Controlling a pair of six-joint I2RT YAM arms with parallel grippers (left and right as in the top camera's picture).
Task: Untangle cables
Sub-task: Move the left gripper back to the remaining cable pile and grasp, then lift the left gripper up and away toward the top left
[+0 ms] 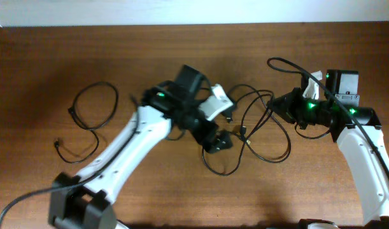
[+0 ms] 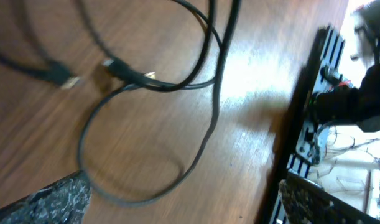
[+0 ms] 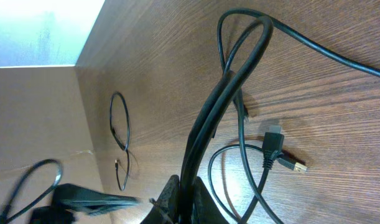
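Three thin black cables lie on the wooden table. One cable (image 1: 99, 84) forms a loose loop at the left, apart from the rest. The other two cables lie in crossing loops at the middle, their plug ends (image 1: 240, 132) close together. My right gripper (image 1: 278, 107) is shut on a doubled strand of these cables (image 3: 227, 93), which runs up from between its fingertips (image 3: 205, 198). The left gripper (image 1: 223, 122) hovers over the tangle, wide open, with a cable loop (image 2: 209, 127) on the table between its fingers (image 2: 53, 199). A gold-tipped plug (image 3: 283, 152) lies beside the held strand.
The table's far edge (image 1: 194, 25) meets a pale wall. Along the table's front edge runs a black frame (image 2: 308, 106). Thicker black wires (image 1: 289, 63) belong to the right arm.
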